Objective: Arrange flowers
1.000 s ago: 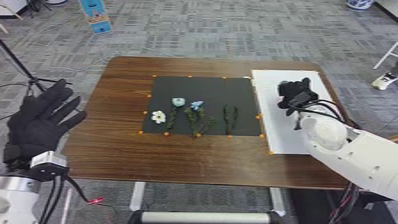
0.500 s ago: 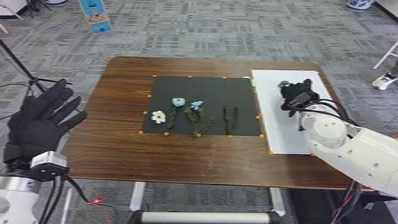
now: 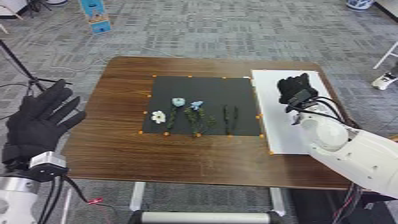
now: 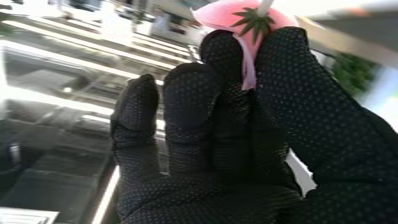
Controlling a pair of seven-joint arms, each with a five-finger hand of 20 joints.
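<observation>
The right hand (image 3: 293,87) is being brought nearer the white board's (image 3: 286,137) far edge, a pink flower (image 4: 218,16) being pinched over it by thumb and finger. The left hand (image 3: 35,122) is being held, fingers spread, left of the table (image 3: 107,145).

Counter (image 3: 204,165): brown, wood-grained. Mat (image 3: 226,89): plain black, edged with orange marks (image 3: 166,134). Sheet (image 3: 289,142) toward the counter's right edge: plain white. Blooms on mat: white (image 3: 158,117), pale blue (image 3: 179,101), deeper blue (image 3: 196,105); stems (image 3: 226,119) dark green. Left robot hand (image 3: 37,120): black. Right robot hand (image 3: 296,90): black, fine light dots. Flower (image 4: 216,15) there: pink petals, green sepals (image 4: 255,22). Floor (image 3: 204,30): mottled grey.
</observation>
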